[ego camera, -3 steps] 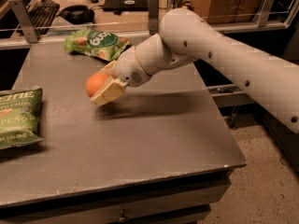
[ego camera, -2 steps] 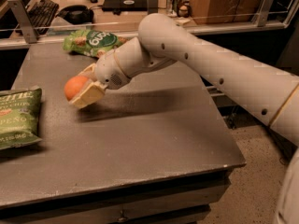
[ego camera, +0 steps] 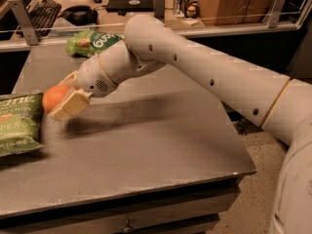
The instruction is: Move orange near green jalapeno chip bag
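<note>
My pincer (ego camera: 60, 99) releases the orange (ego camera: 51, 96) just above the grey tabletop (ego camera: 161, 145), near its left edge, just beside the jalapeno bag (ego camera: 17, 126) lying flat there. A brighter green bag (ego camera: 92, 42) lies at the far edge. Beyond it sits a keyboard (ego camera: 41, 8).

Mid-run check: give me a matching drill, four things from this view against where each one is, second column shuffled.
1 orange
2 green jalapeno chip bag
3 bright green bag
4 gripper

A flat at the table's left edge
B at the table's far edge
C between two opening fingers
D at the arm's end, over the table's left side

Pairs: 1-C, 2-A, 3-B, 4-D
</note>
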Robot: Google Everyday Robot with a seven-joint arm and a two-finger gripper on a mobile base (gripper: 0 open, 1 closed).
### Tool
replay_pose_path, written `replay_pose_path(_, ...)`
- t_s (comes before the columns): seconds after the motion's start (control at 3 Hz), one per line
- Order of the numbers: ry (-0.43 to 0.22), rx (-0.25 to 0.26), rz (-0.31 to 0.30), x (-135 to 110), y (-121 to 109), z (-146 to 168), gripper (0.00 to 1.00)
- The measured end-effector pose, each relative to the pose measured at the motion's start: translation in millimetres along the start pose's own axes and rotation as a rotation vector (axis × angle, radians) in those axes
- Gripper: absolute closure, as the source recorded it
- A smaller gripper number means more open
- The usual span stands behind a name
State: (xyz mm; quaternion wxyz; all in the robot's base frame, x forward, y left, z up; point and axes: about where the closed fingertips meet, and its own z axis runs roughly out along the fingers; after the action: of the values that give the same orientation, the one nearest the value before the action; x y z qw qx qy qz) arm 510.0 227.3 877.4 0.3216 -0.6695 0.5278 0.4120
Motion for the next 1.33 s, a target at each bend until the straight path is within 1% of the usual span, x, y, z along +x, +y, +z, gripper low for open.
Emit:
replay_pose_path(0.33, -0.014, -0.057, 0.009, -6, 14, 18, 0.29)
replay_pose_path(0.67, -0.018, -0.103, 0.027, -3, 25, 34, 0.01)
replay_pose_path(1.33, -0.021, -0.121, 0.039, 1, 30, 40, 0.00)
